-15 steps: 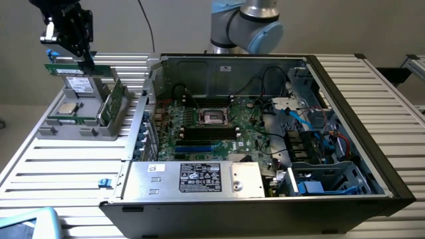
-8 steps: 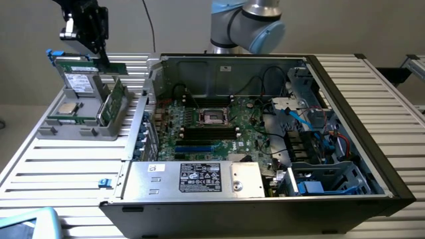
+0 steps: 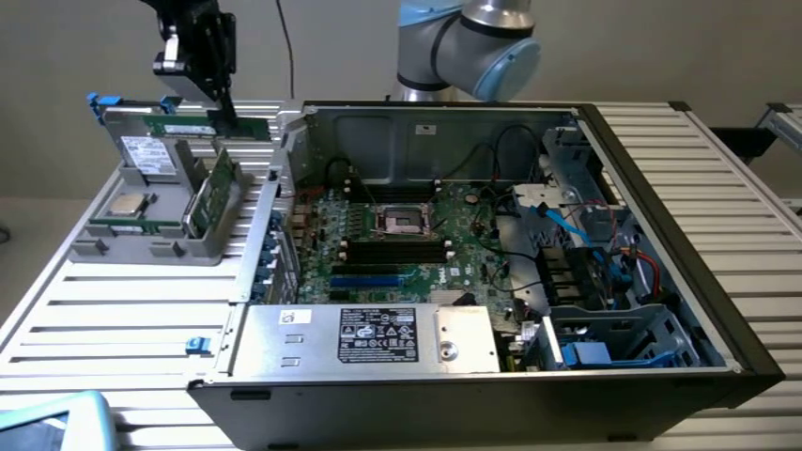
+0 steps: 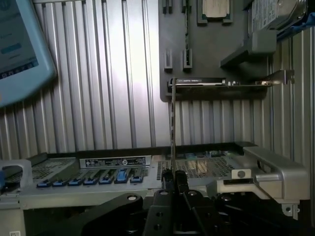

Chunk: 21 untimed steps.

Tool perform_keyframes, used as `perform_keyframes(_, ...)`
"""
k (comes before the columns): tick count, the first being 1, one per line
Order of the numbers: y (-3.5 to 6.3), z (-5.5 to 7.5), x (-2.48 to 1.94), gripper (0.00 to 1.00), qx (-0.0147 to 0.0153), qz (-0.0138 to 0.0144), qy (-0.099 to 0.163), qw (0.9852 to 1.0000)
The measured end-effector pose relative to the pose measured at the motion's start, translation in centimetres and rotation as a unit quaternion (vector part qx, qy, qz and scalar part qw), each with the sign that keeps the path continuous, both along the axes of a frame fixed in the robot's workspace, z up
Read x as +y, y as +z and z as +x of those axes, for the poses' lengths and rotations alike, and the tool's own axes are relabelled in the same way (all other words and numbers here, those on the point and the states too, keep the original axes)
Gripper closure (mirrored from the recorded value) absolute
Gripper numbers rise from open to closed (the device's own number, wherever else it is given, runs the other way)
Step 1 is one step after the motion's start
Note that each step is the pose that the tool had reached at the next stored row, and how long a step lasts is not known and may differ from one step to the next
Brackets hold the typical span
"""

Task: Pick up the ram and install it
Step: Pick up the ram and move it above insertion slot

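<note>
Gripper (image 4: 173,177): dark fingers pinched together on the middle part of the ram.
Ram (image 4: 173,128): edge-on, a thin strip running straight out from the fingertips toward the grey holder.
Grey holder (image 4: 211,54): carries a square silver chip (image 4: 215,9), a second thin stick (image 4: 186,29), a drive (image 4: 275,12) and a long card (image 4: 206,82).
Table (image 4: 108,88): ribbed metal slats under the holder.
Computer case (image 4: 261,169): grey rim just beyond the gripper, with blue clips (image 4: 88,178) and a label (image 4: 115,162).
Screen (image 4: 19,44): pale blue frame, lying on the slats.

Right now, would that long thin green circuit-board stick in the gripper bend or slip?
The long green circuit-board stick is probably stiff: edge-on it looks straight. Being so thin, it is likely light. The gripper pinches only a small part, so a knock might twist it.
</note>
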<state>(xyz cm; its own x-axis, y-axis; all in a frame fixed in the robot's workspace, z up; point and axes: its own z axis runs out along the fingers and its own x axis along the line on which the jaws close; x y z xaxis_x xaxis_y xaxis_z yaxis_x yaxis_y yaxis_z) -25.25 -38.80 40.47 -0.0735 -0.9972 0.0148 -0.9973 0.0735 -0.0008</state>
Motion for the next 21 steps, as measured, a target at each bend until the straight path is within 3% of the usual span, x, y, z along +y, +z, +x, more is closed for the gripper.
perform_keyframes(14,0.03,6.4,-0.03,0.87,0.0000,0.0079,0.000,1.0000)
perform_keyframes(21,0.04,9.6,-0.03,0.87,0.0000,0.0086,0.000,1.0000)
